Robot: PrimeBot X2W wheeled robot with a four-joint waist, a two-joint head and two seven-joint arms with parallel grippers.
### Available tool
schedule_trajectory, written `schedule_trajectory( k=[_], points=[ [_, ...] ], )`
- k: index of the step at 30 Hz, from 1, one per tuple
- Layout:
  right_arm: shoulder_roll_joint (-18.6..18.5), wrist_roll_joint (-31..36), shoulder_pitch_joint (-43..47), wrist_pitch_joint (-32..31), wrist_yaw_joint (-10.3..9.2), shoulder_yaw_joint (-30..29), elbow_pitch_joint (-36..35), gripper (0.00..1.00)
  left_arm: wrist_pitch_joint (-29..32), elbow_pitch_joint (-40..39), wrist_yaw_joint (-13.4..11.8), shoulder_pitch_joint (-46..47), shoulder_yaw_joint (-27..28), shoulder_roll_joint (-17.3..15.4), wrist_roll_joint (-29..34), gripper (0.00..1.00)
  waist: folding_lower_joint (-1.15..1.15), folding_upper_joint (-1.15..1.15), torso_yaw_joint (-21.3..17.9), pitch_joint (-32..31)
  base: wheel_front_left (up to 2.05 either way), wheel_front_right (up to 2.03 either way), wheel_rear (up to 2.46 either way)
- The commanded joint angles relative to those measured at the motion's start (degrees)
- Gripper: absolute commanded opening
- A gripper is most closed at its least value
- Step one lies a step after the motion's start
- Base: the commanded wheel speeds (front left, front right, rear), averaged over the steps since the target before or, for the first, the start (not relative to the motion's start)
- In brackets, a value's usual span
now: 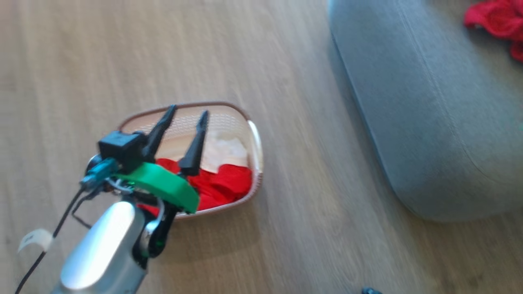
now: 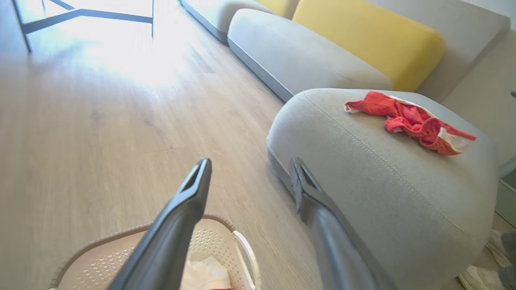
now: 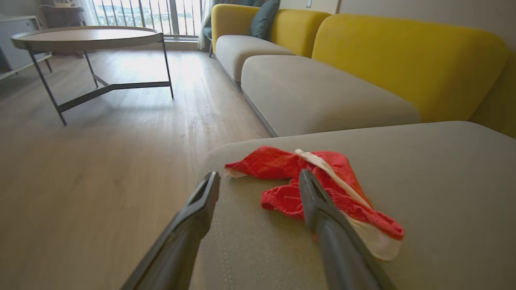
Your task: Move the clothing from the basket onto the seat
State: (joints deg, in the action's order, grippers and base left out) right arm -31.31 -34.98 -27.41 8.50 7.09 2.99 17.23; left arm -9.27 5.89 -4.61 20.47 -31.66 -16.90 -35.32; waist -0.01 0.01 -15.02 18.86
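Left gripper (image 1: 189,110) hangs over the basket (image 1: 229,122) with its two dark fingers spread and nothing between them, tips pointing across the far rim. I judge that this stance suits a reach down into the heap, not a carry. Wooden floor (image 1: 81,61) is the biggest thing about, and the basket stands directly on it. Next in size comes the seat (image 1: 429,122), a grey cushion with a rounded corner and a pale double seam. It lies to the robot's right of the basket, with a strip of bare boards between them, and it is broad enough that a dropped garment should stay where it lands. The cream, perforated, brown-rimmed basket sits close under the left arm, which is likely why that arm does the picking. Inside it the clothing (image 1: 224,183) lies bunched against the near wall, red with a white panel beyond it, leaving the far end bare. One red garment (image 3: 290,169) already lies crumpled on the seat, well in from the edge. Right gripper (image 3: 259,174) hovers just above the cushion near that garment, fingers parted and empty, so the job looks part done.
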Motion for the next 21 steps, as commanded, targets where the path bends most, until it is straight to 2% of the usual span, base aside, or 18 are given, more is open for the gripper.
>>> schedule_trajectory(
  k=[1, 4, 5, 11, 15, 21],
  points=[
    [-0.16, 1.9, 1.78, -0.66, 0.4, 0.68, -3.74, 1.0, -0.99, -1.03, -0.38, 0.37, 3.29, -1.22, -0.72, 1.0, 0.01, -0.01, 3.47, -2.9, 0.0, 0.0, 0.0],
    [3.52, 6.31, 5.01, -1.48, 0.4, 1.16, -8.68, 1.0, -2.08, 0.27, -0.82, -0.7, 4.9, -2.33, -1.16, 1.0, 0.01, -0.01, 6.04, -4.43, 0.0, 0.0, 0.0],
    [3.52, 6.31, 5.01, -1.48, 0.4, 1.16, -8.68, 1.0, -2.08, 0.27, -0.82, -0.7, 4.9, -2.33, -1.16, 1.0, 0.01, -0.01, 6.04, -4.43, 0.0, 0.0, 0.0],
    [11.19, 14.0, 12.06, -0.87, 0.4, 2.36, -13.86, 1.0, -4.42, 4.62, -1.73, -2.92, 7.64, -3.95, -0.53, 1.0, 0.01, -0.01, 10.87, -7.64, 0.0, 0.0, 0.0],
    [14.98, 18.43, 16.87, 0.94, 0.4, 3.25, -13.79, 1.0, -5.19, 7.0, -0.47, -4.47, 8.32, -3.62, -0.69, 1.0, 0.01, -0.01, 13.37, -9.53, 0.0, 0.0, 0.0],
    [21.19, 24.01, 22.57, 4.65, 0.4, 2.13, -9.87, 1.0, -5.65, 10.3, 1.63, -6.39, 9.34, -2.87, 0.03, 1.0, 0.01, -0.01, 15.57, -13.1, 0.0, 0.0, 0.0]
  ],
)
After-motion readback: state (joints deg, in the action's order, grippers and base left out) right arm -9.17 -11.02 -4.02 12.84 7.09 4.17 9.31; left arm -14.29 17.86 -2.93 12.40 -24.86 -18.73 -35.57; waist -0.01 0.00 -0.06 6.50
